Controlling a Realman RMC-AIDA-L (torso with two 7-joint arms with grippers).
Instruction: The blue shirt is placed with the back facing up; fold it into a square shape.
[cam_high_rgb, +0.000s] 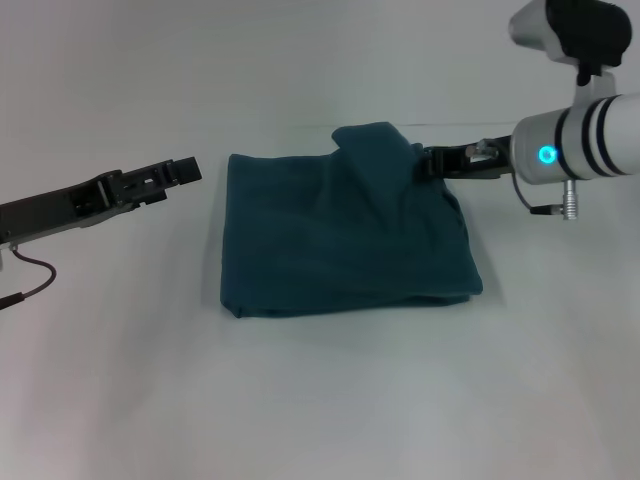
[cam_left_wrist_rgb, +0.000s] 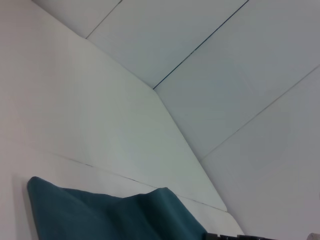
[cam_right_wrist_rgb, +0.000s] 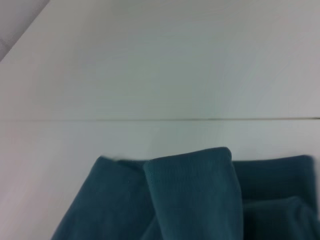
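Observation:
The blue shirt (cam_high_rgb: 340, 240) lies folded into a rough rectangle in the middle of the white table, plain side showing. At its far right corner a fold of cloth stands raised, and my right gripper (cam_high_rgb: 425, 162) is shut on that fold, reaching in from the right. My left gripper (cam_high_rgb: 188, 171) hovers just off the shirt's far left corner, apart from the cloth. The left wrist view shows one edge of the shirt (cam_left_wrist_rgb: 100, 215). In the right wrist view, the lifted fold of the shirt (cam_right_wrist_rgb: 190, 200) sits close to the camera.
The white table (cam_high_rgb: 300, 400) stretches bare in front of and beside the shirt. A seam line in the tabletop (cam_right_wrist_rgb: 160, 119) runs behind the cloth. White wall panels (cam_left_wrist_rgb: 225, 75) fill the upper right of the left wrist view.

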